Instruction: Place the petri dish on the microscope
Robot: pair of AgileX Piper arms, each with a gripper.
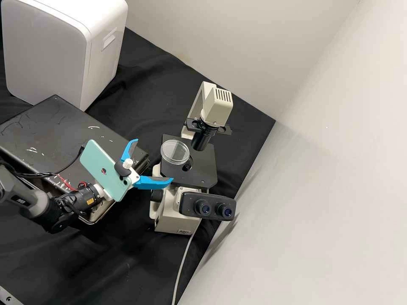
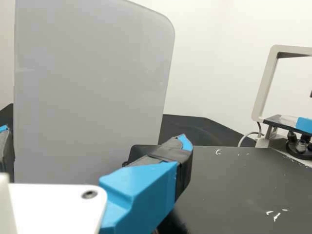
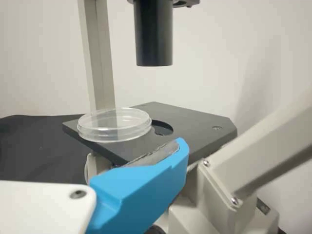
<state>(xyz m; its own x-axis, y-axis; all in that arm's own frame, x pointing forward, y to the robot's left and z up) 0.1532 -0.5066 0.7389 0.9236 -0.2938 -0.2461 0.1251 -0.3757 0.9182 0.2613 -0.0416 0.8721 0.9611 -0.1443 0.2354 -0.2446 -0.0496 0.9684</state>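
High view | petri dish (image 1: pixel 175 152) on microscope (image 1: pixel 176 214) | right pincer (image 1: pixel 154 160) spread beside it | left pincer (image 2: pixel 92 135) spread

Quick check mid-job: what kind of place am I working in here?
Most likely a laboratory bench: a microscope with a clear petri dish lying on its stage, and a white boxy appliance standing behind on the black surface.
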